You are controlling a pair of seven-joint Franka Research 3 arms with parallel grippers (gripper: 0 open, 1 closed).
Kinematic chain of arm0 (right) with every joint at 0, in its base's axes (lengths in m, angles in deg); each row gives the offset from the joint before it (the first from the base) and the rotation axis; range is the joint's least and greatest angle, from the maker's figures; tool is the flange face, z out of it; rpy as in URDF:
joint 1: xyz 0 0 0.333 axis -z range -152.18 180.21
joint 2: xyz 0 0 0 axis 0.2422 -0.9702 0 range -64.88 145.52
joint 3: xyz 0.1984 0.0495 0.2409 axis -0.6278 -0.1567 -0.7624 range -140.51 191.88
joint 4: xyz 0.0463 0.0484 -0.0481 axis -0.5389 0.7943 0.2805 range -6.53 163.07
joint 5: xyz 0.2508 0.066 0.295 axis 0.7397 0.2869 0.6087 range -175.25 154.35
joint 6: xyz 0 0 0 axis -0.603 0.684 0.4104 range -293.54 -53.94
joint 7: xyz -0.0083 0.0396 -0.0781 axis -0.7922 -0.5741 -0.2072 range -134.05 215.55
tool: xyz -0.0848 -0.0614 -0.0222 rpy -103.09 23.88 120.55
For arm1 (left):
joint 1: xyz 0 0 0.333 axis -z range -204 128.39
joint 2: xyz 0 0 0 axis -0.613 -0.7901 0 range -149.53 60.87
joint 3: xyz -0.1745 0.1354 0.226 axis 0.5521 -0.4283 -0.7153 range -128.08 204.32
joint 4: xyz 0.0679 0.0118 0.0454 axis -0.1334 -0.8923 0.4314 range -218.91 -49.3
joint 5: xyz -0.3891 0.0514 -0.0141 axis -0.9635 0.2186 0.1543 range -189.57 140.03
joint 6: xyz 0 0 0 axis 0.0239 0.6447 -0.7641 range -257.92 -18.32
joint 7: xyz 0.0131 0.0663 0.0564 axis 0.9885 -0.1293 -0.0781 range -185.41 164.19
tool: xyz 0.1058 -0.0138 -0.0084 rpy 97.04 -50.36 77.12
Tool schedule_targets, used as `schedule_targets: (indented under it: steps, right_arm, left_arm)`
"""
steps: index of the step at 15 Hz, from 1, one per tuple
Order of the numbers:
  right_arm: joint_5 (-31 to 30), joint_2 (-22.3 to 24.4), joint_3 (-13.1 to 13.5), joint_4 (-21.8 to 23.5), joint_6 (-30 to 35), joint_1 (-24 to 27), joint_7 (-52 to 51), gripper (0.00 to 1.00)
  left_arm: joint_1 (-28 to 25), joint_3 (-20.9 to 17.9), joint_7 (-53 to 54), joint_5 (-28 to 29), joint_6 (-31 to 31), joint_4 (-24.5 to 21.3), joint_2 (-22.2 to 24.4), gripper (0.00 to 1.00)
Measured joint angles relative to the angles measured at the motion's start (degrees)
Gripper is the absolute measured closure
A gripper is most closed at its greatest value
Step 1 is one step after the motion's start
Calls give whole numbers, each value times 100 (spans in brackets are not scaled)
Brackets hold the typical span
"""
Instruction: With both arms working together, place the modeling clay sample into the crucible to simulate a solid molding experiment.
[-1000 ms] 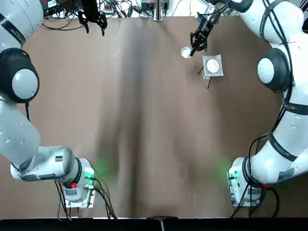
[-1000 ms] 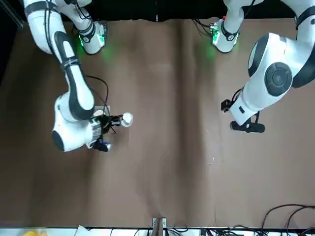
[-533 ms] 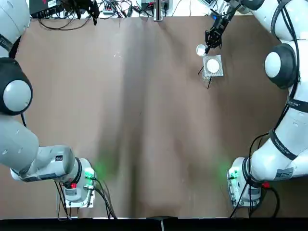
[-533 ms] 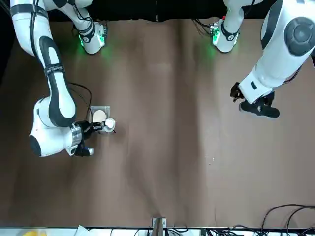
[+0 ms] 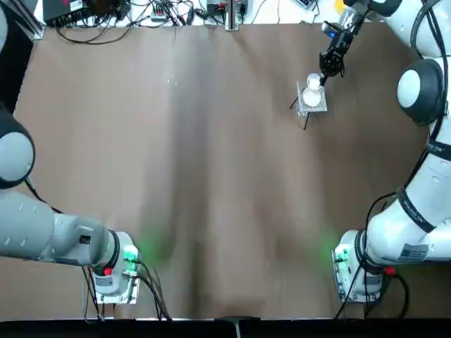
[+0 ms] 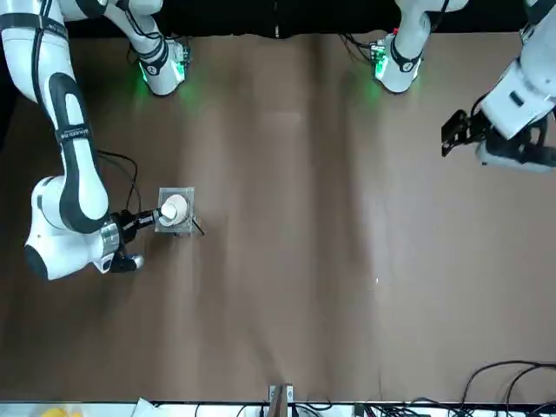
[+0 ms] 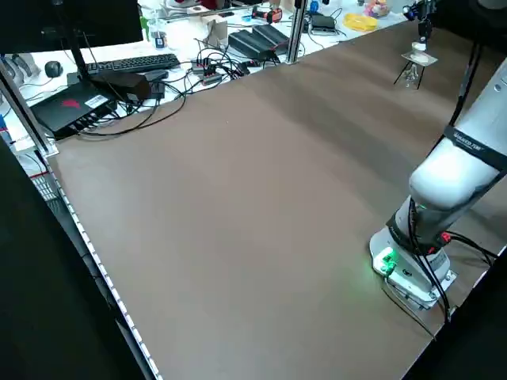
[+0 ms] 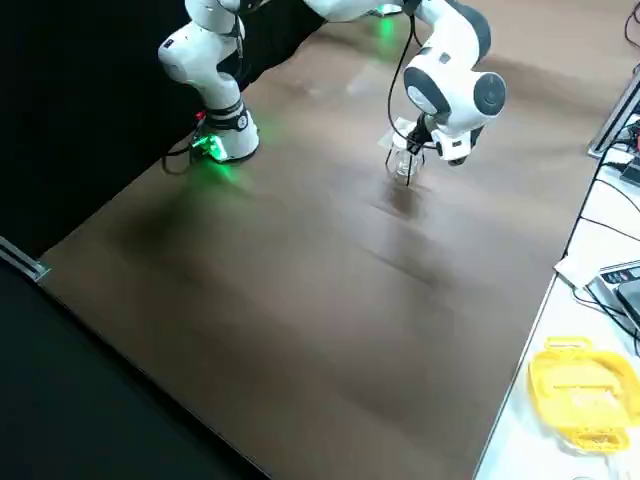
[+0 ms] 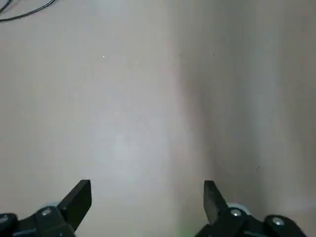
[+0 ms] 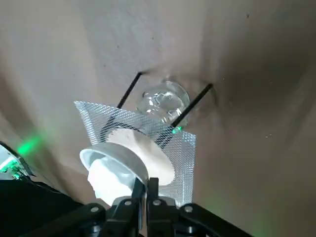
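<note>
I see right gripper clamped on crucible rim, over mesh stand | clay sample sits inside crucible | left gripper fingers spread, holding nothing, above bare table

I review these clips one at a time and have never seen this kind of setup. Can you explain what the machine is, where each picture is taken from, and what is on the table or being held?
Two white jointed robot arms stand side by side at a brown table. One picture looks down from overhead, one faces the robot from across the table, two look in diagonally from the sides, and one small camera sits on each wrist.

The right gripper is at the far right part of the table, its fingers shut on the rim of the crucible, a small white cup with white material inside. It holds the cup at the grey mesh stand, a square of wire mesh on thin legs, with a small clear glass object beneath.

The left gripper is open, holds nothing, and is raised at the table's left side, away from the stand.
</note>
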Motion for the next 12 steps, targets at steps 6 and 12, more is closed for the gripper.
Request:
schedule_targets:
  steps: [6, 12]
  right_arm:
    - [-112, -10, -49, 97, -21, -34, -2, 95]
    - [-112, -12, -57, 97, -154, -52, -2, 95]
  left_arm:
    - [-6, -57, 0, -19, -25, -212, 115, 0]
    - [-27, -87, 2, -19, -26, -215, 103, 0]
